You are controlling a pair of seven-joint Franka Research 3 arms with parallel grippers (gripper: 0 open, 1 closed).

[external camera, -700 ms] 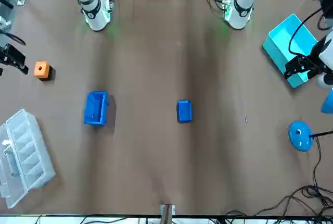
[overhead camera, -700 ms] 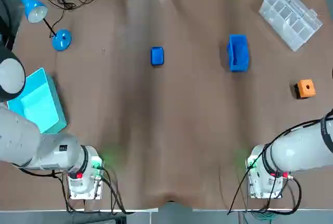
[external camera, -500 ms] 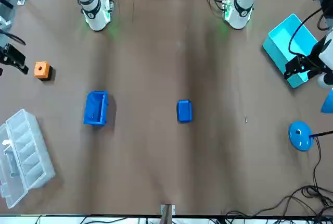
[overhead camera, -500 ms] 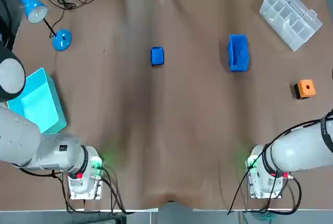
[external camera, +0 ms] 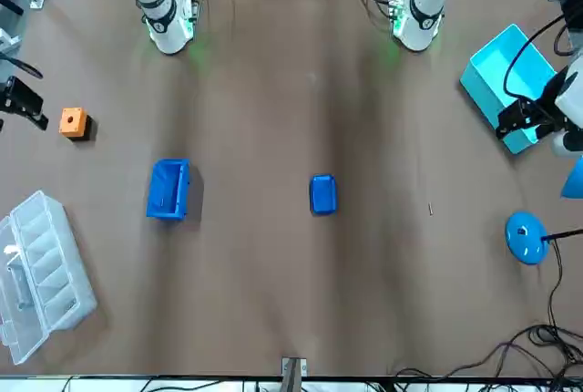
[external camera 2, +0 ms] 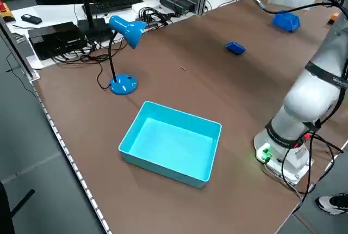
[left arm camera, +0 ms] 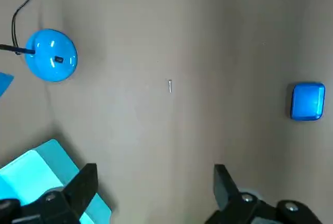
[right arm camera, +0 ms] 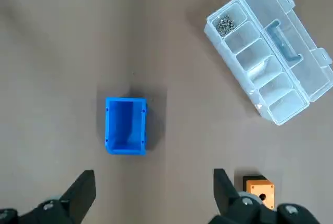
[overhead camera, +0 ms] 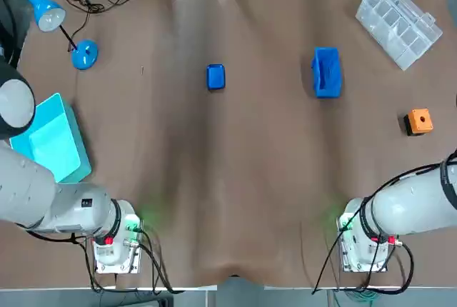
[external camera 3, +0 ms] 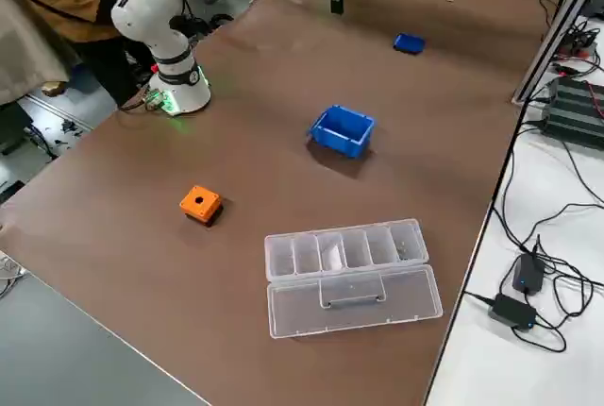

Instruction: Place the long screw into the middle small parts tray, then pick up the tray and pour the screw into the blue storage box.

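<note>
Plainly, the left gripper (left arm camera: 154, 171) hangs over the table's left edge, above the light-blue tub (overhead camera: 50, 139), its fingers spread wide and holding nothing. Farther back on that side stands the blue desk lamp (overhead camera: 84, 55). The long screw (overhead camera: 142, 71) lies flat on the brown table (overhead camera: 235, 178), between the lamp's base and the small blue tray (overhead camera: 216, 77), touching neither and nearer the lamp. The tray sits mid-width in the table's far half, and the blue storage box (overhead camera: 326, 72) stands well apart to its right, open side up. Farther right are a clear compartment case (overhead camera: 400, 21) and an orange block (overhead camera: 419, 121). The right gripper (right arm camera: 153, 174) hangs by the right edge, fingers likewise apart and empty.
</note>
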